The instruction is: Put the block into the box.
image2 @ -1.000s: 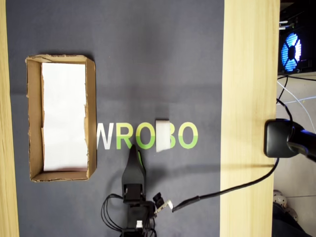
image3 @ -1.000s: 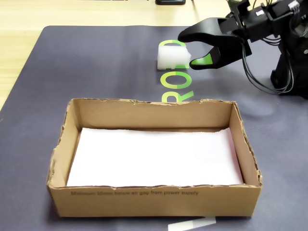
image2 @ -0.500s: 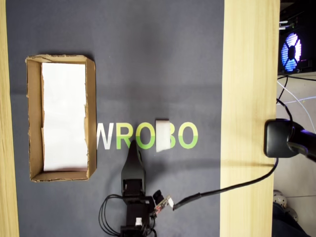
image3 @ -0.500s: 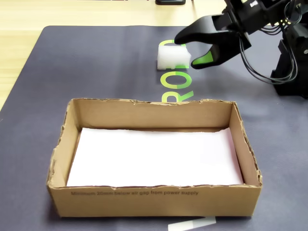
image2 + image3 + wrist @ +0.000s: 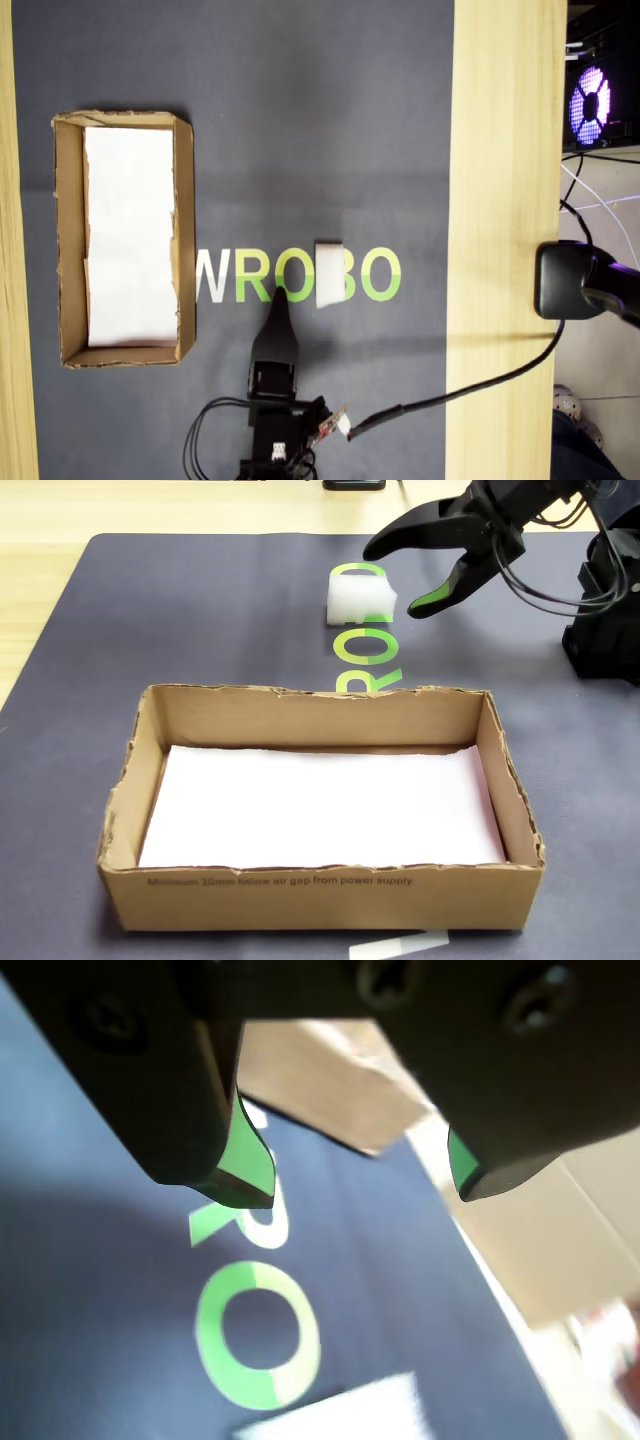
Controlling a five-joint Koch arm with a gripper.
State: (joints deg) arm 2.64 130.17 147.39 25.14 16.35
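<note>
The block, a small white foam cuboid, rests on the dark mat over the green lettering; it is also in the overhead view and blurred at the bottom of the wrist view. My gripper hovers open above the mat just right of the block, holding nothing. From overhead its tip is a little left of the block, apart from it. Its green pads stand wide apart in the wrist view. The box, a brown cardboard tray lined with white paper, stands near the camera.
A wooden table strip borders the mat on the right of the overhead view. A black webcam with its cable sits beyond it, and a lit fan glows at the top right. The arm's base stands at the right.
The gripper has risen off the mat and edged toward the block, staying open. Block and box have not moved.
</note>
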